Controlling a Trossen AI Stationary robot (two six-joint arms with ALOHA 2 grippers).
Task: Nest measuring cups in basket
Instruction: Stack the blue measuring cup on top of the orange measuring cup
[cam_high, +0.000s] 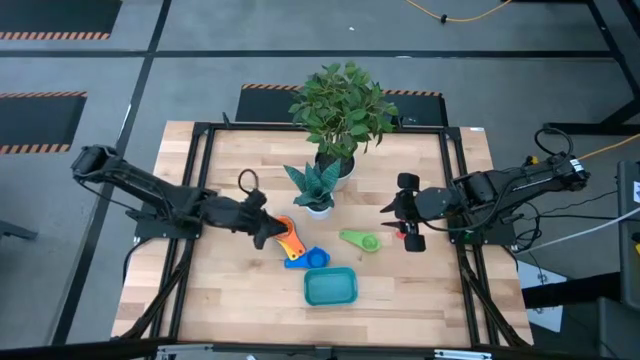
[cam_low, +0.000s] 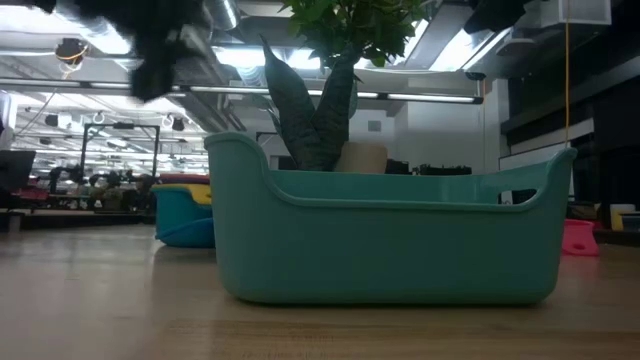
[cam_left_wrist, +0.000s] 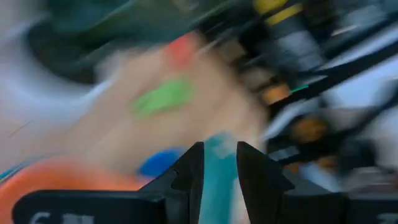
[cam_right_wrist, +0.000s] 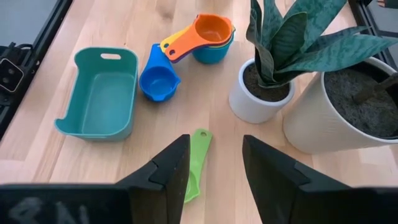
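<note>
Big wooden table (cam_high: 230, 300) with two potted plants at the back, the leafy plant (cam_high: 340, 110) and the spiky plant (cam_high: 315, 185) in front of it. Teal basket (cam_high: 330, 287) sitting empty near the front edge. Nested stack of cups (cam_right_wrist: 208, 37), orange on top, just beside the left gripper (cam_high: 268, 232), with a lone blue cup (cam_right_wrist: 158, 81) between stack and basket. Green cup (cam_high: 360, 240) lying apart on its own, right in front of the right gripper (cam_high: 405, 210), handle pointing away from it. Right gripper's fingers partly open, nothing between them; left ones held a little apart, also nothing held as far as visible, though its wrist view is a smear. Probably best to go for the green cup next: line up square with the flat handle, come down low, pinch across the handle instead of the rounded bowl so nothing twists out.
</note>
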